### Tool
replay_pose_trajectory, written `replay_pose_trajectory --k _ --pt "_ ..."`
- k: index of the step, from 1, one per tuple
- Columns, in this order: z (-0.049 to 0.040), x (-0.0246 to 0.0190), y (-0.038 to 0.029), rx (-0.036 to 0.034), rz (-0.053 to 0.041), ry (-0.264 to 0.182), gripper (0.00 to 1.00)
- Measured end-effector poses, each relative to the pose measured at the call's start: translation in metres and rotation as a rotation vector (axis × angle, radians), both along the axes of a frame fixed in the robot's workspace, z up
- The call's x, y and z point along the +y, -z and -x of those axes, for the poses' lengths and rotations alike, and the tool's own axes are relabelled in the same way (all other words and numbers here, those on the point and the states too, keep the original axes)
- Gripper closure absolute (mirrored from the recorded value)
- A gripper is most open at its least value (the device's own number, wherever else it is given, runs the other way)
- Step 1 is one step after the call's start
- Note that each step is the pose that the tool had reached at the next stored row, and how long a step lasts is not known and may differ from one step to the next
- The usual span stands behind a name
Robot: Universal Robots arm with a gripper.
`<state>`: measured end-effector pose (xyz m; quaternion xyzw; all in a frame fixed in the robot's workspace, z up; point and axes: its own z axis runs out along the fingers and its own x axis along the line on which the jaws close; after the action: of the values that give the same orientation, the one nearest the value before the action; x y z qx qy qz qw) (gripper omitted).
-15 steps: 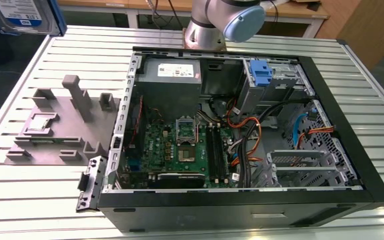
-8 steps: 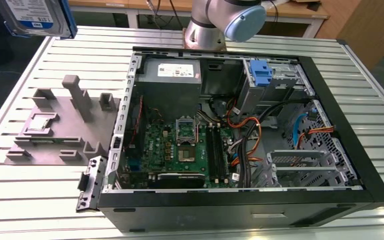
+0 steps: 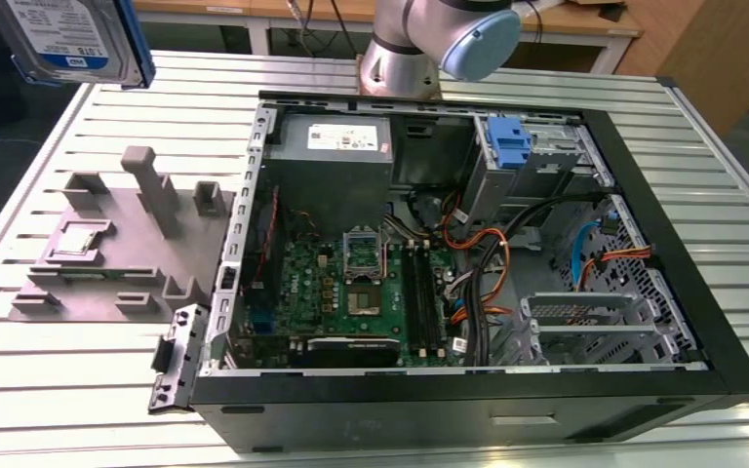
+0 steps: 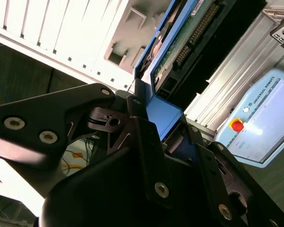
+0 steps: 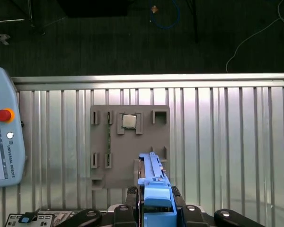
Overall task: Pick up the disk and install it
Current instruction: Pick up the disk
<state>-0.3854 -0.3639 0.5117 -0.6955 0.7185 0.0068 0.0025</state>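
blue rails run along the disk (image 5: 154, 172), and the gripper (image 5: 154, 193) is clenched on it – black fingers (image 5: 131, 193) press on both sides of the rail end. the disk hangs in the air, on its edge, above the grey tray (image 5: 128, 142) and not touching it. in the exterior view the disk (image 3: 73, 39) is high at the far left, label facing out, well apart from the open case (image 3: 479, 414). the tray lies on the metal table (image 3: 75, 390), just beside the case on the exterior view's left. a small chip (image 5: 128, 121) rests in the tray. far inside the case a blue bracket (image 3: 511, 146) sits in the cage – near the power box (image 3: 335, 141).
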Motion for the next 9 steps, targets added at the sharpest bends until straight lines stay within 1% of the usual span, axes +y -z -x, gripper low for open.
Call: replay_pose_trajectory --k 9 --pt "-0.0010 -0.0008 0.0004 0.0001 0.0001 0.000 0.63"
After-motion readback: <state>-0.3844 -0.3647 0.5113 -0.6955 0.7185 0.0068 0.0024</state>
